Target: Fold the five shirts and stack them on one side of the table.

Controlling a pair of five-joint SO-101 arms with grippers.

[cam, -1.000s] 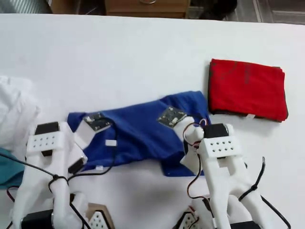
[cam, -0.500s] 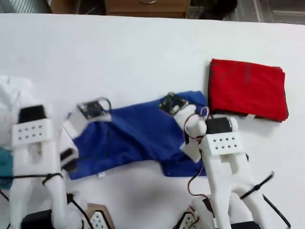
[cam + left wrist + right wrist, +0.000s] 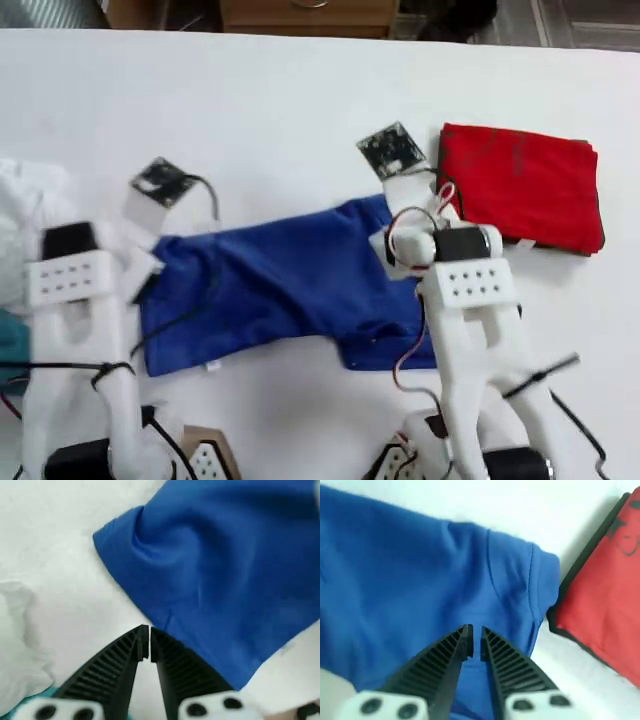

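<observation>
Blue shirt (image 3: pixel 270 290) lies mid-table (image 3: pixel 300 90) as a long band, running crosswise from in front of the left arm to just beside the red shirt (image 3: pixel 520 190). Its right end nearly touches the red one.

Change over the last second: both wrists were low on the blue cloth, one toward each end. They have since lifted off and swung toward the far side. The band stayed put and lies flat where they left it, with no corner carried up.

Left gripper (image 3: pixel 149 635): tips all but touching, nothing between them, poised over bare table right at the shirt's left edge.
Right gripper (image 3: pixel 476 635): tips close together with a hairline gap, nothing held, hanging above the blue cloth near the end that abuts the red shirt.

Reading: looks like a lengthwise fold was just laid down and let go. The band is still too long to stack, so I expect at least one crosswise fold before it can go on the red shirt, which sits squared up at the right and seems to be the start of the pile.

White cloth (image 3: pixel 25 200) and a scrap of teal (image 3: pixel 8 345) sit bunched at the left edge, probably waiting their turn.
</observation>
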